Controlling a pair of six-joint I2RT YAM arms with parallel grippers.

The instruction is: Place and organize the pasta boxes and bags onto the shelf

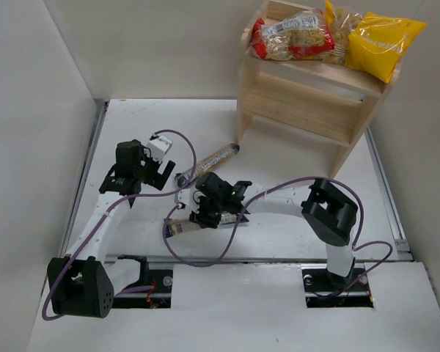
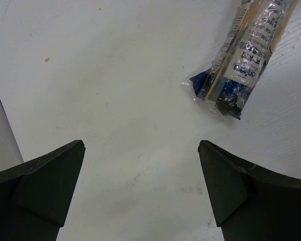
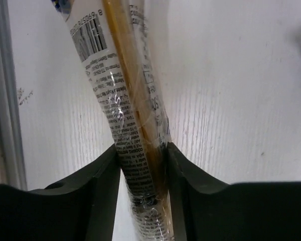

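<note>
Presently the right gripper (image 3: 143, 155) is clamped on one pasta box (image 3: 121, 95) near the front edge of the table (image 1: 293, 169); the left gripper (image 2: 141, 165) hangs spread beside the second pasta box (image 2: 246, 55); the long pack could droop and snag the shelf (image 1: 308, 103).

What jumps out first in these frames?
The bright yellow bag and the red-ended bag sit side by side on the top tier of the shelf, far right. In the middle, the right gripper is clamped on one long pasta pack; the left gripper hangs open near the other pack's blue end.
</note>
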